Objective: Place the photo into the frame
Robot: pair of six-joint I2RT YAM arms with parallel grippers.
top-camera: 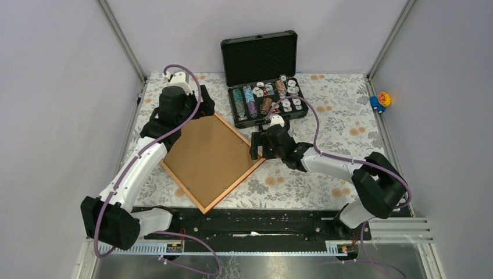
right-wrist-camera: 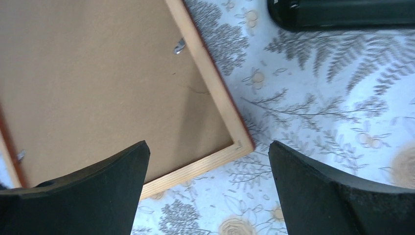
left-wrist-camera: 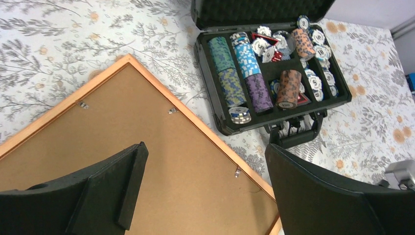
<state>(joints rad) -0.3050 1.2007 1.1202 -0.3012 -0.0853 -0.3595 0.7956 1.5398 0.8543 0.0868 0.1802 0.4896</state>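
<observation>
The frame (top-camera: 234, 185) lies face down on the floral cloth, turned like a diamond. A brown backing board (top-camera: 210, 160) fills it, with small metal tabs along its rim. The photo is hidden. My left gripper (top-camera: 200, 108) hovers open over the frame's far corner; in the left wrist view the gripper (left-wrist-camera: 204, 149) has wide-apart fingers above the board (left-wrist-camera: 161, 161) and the frame's rim (left-wrist-camera: 195, 120). My right gripper (top-camera: 256, 148) is open at the frame's right corner. Seen from the right wrist, that gripper (right-wrist-camera: 208, 147) straddles the corner of the rim (right-wrist-camera: 214, 83), and nothing is held.
An open black case of chips (top-camera: 267, 102) stands just beyond the frame, close to both grippers; it also shows in the wrist views as the case (left-wrist-camera: 274, 73) and the case (right-wrist-camera: 342, 12). A small blue and yellow toy (top-camera: 381, 102) sits at the far right wall.
</observation>
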